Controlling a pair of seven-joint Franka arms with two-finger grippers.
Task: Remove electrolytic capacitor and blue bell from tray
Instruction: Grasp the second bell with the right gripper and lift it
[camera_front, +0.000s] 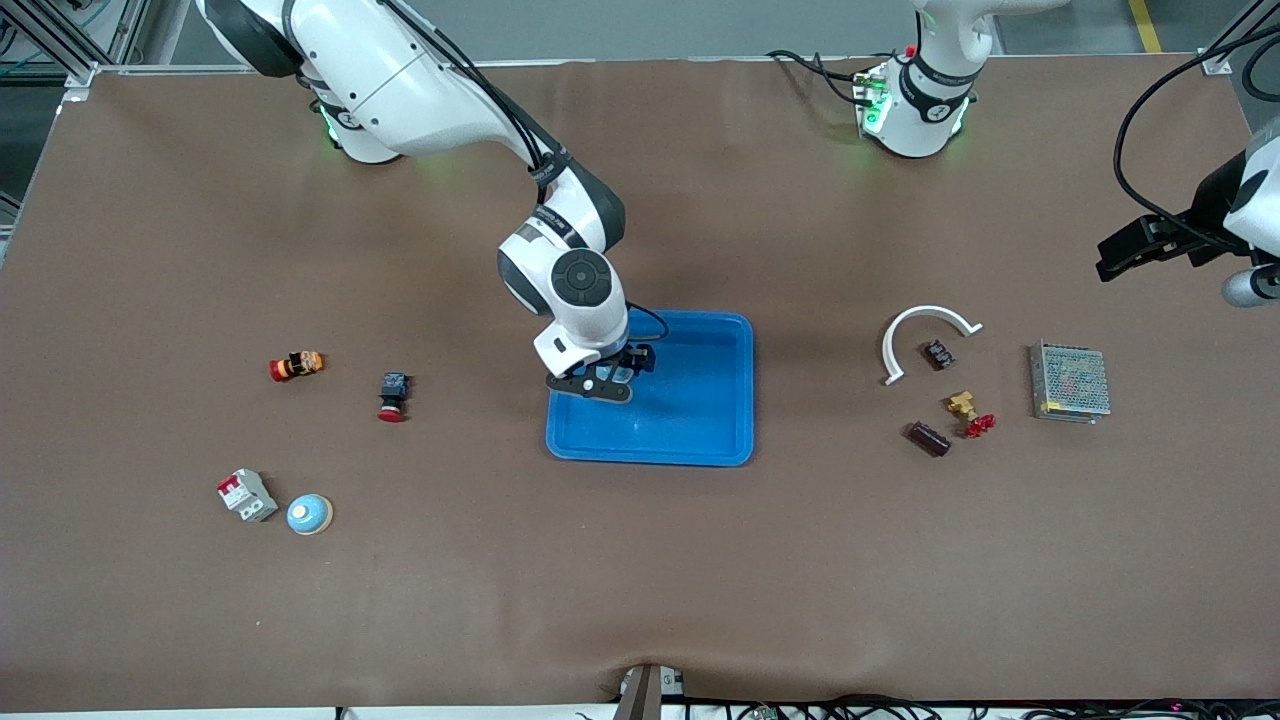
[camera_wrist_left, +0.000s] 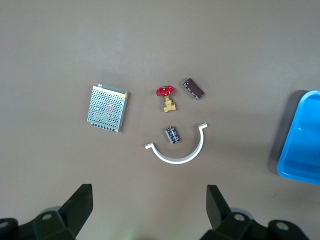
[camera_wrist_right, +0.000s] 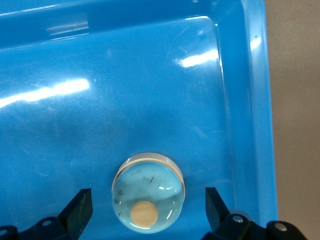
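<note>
A blue tray (camera_front: 700, 420) lies at mid-table, and the right gripper (camera_front: 612, 381) hangs low over the corner of it toward the right arm's end, its fingers (camera_wrist_right: 80, 207) spread wide with nothing clamped between them. In the right wrist view a bell (camera_wrist_right: 148, 192) sits on the tray floor between the open fingers without touching either: a pale blue glossy dome with a cream rim and a small cream button on top, close to the tray wall. A second bell (camera_front: 309, 514) of the same pale blue with a cream base stands on the bare table toward the right arm's end, near the front camera, just beside a white breaker with a red face (camera_front: 247, 495). Farther from the camera lie a black push button with a red cap (camera_front: 393, 396) and an orange and red switch (camera_front: 296, 366). The left gripper (camera_wrist_left: 149, 210) hovers at the left arm's end of the table, fingers wide apart and empty, over brown tabletop near a cluster of parts. There a capacitor (camera_wrist_left: 172, 134), a small dark ribbed block, lies inside the curve of a white half-ring (camera_wrist_left: 179, 155), apart from it. A second capacitor (camera_wrist_left: 193, 88), dark brown and longer, lies nearer the camera, just beside a brass valve with a red handle (camera_wrist_left: 167, 98). A perforated metal power supply (camera_wrist_left: 107, 107) sits toward the table's end
</note>
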